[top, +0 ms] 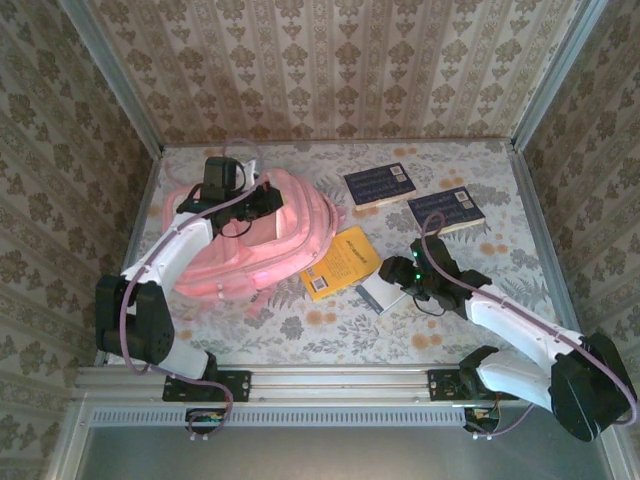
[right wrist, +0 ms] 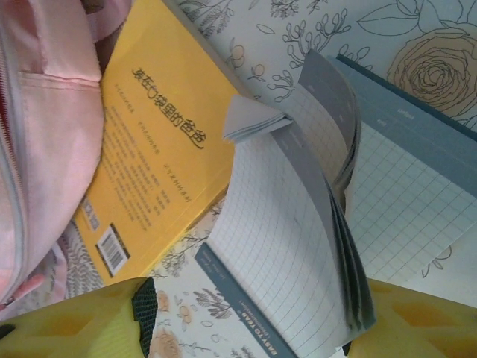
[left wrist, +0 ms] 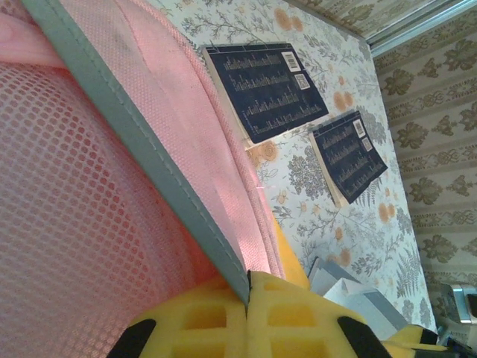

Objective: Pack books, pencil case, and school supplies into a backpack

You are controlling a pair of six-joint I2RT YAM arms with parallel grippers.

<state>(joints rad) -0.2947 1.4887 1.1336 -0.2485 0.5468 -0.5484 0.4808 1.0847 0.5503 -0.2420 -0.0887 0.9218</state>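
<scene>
Right claw (right wrist: 246, 332): nearest the lens, its yellow fingers (right wrist: 74, 324) stand well apart on either side of the notepad. One finger is clear of it with bare cloth between, and the other is against the fanned leaves. Nothing is clamped.
Notepad (right wrist: 283, 246): lies between the jaws on the table (top: 490, 270), with its cover and upper grid leaves curled up and away from the claw. Another grid sheet lies just beyond the far finger. I cannot tell if it belongs to the same pad.
Handling: probably light and floppy, and the leaves will splay if pinched loosely. The printed blue strip closest to the claw looks the firmest place to grip.
Orange-yellow book (right wrist: 149, 149): just past the clear finger, flat on the cloth, its far edge touching the backpack. It is thin and likely bendy, and hard to get a finger under.
Left claw (left wrist: 247, 298): closed on the grey-trimmed rim of the backpack (left wrist: 74, 224), holding the mouth up. Pink mesh lining lies right beside it.
Backpack feel: soft and slack, and the mouth would likely sag if released.
Navy books (left wrist: 264, 89): two lie side by side beyond the left claw. They do not touch each other and are well apart from the right claw.
In the way: the orange-yellow book sits between the notepad and the backpack, so carrying the pad across means lifting over it.
</scene>
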